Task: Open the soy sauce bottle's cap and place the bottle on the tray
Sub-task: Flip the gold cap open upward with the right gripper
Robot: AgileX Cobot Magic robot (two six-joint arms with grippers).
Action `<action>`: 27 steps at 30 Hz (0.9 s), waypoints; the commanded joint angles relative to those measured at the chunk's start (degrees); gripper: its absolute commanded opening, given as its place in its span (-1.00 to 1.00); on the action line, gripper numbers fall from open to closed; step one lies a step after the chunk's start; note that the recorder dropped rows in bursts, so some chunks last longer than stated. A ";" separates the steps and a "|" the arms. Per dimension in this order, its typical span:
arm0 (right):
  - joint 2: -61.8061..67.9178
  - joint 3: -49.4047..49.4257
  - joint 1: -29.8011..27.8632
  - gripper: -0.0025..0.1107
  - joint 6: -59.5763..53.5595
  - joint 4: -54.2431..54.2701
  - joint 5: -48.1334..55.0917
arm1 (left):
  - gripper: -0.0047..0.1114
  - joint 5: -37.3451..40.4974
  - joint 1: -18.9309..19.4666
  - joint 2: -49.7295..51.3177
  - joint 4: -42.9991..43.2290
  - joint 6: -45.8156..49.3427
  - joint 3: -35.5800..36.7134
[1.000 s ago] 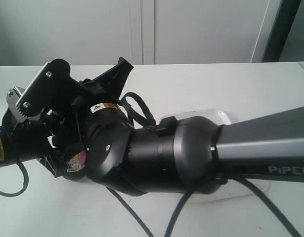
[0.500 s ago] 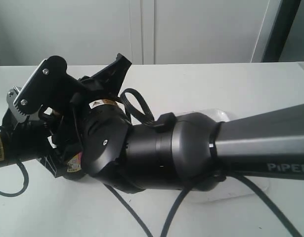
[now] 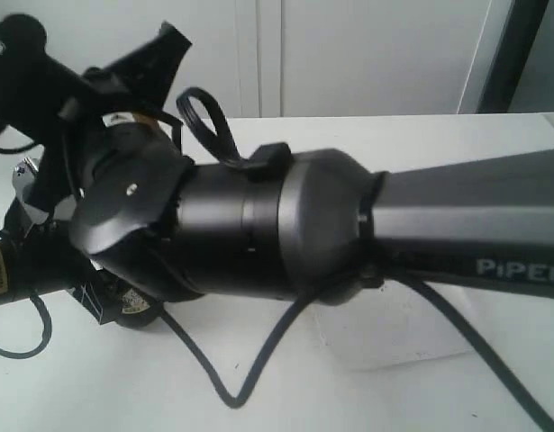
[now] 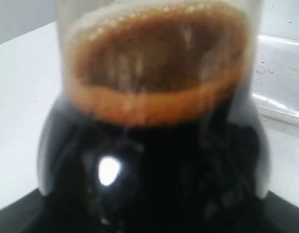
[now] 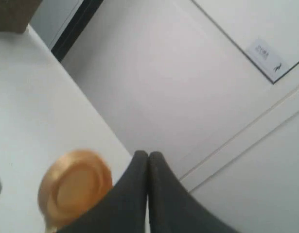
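The soy sauce bottle (image 4: 154, 145) fills the left wrist view, its dark liquid topped by a brown foam ring. In the exterior view only a scrap of its label (image 3: 135, 305) shows under the right arm. My left gripper (image 3: 101, 299) is shut on the bottle at the far left, its fingers mostly hidden. The copper-gold cap (image 5: 74, 187) shows its round face right beside my right gripper (image 5: 148, 155), whose fingers are pressed together with nothing between them. The white tray (image 4: 280, 73) lies to the right of the bottle; one of its corners (image 3: 394, 337) shows under the right arm.
The big black right arm (image 3: 286, 225) crosses most of the exterior view and hides the table's middle. Its cables (image 3: 258, 360) loop down onto the white table. White wall panels stand behind.
The right arm's wrist has swung up and to the left in the exterior view, covering more of the bottle and left gripper. The left arm has stayed put.
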 commanded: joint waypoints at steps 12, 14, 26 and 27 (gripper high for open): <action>-3.70 -4.64 -4.15 -0.96 -6.95 18.09 6.43 | -0.92 2.19 -0.30 -0.23 1.66 0.15 0.01; -5.19 -3.25 -5.16 -0.96 -6.95 19.93 8.97 | -0.92 2.19 -0.30 -0.23 1.66 0.15 0.01; -14.62 8.36 -14.14 -0.96 -6.95 24.83 28.45 | -0.92 2.19 -0.30 -0.23 1.52 0.15 0.01; -15.13 9.21 -14.97 -0.96 -6.95 24.83 30.63 | -0.92 2.19 -0.30 -0.23 1.52 0.15 0.01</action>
